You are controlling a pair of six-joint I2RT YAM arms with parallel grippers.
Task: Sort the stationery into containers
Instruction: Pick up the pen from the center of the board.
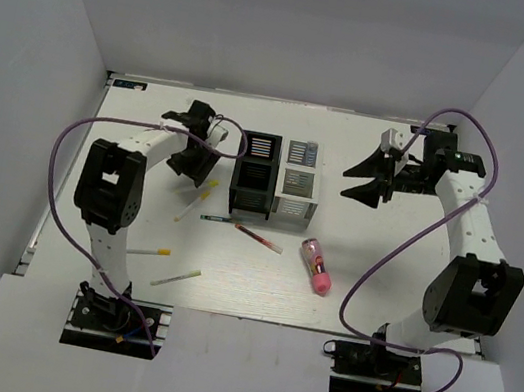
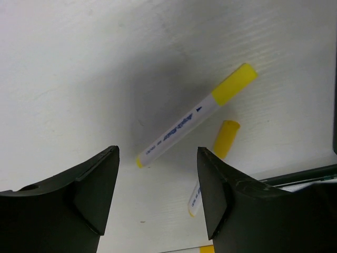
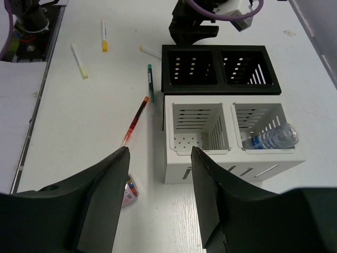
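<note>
The block of four slotted bins (image 1: 275, 178) stands mid-table, two black on the left and two white on the right. A clear blue-capped tube (image 3: 274, 138) lies in the back white bin. My left gripper (image 1: 188, 160) is open and empty, low over two white sticks with yellow tips (image 2: 197, 115) (image 2: 213, 163) left of the bins. Two more such sticks (image 1: 149, 251) (image 1: 176, 277) lie nearer the front. A dark slim pen (image 1: 219, 218), a red pen (image 1: 258, 238) and a pink tube (image 1: 316, 265) lie in front of the bins. My right gripper (image 1: 366, 179) is open and empty, raised to the right of the bins.
In the right wrist view the two white bins (image 3: 197, 153) are nearest, the near one holding nothing, and both black bins (image 3: 218, 87) show nothing inside. The left arm (image 3: 195, 21) stands just beyond the black bins. Grey walls close the table on three sides.
</note>
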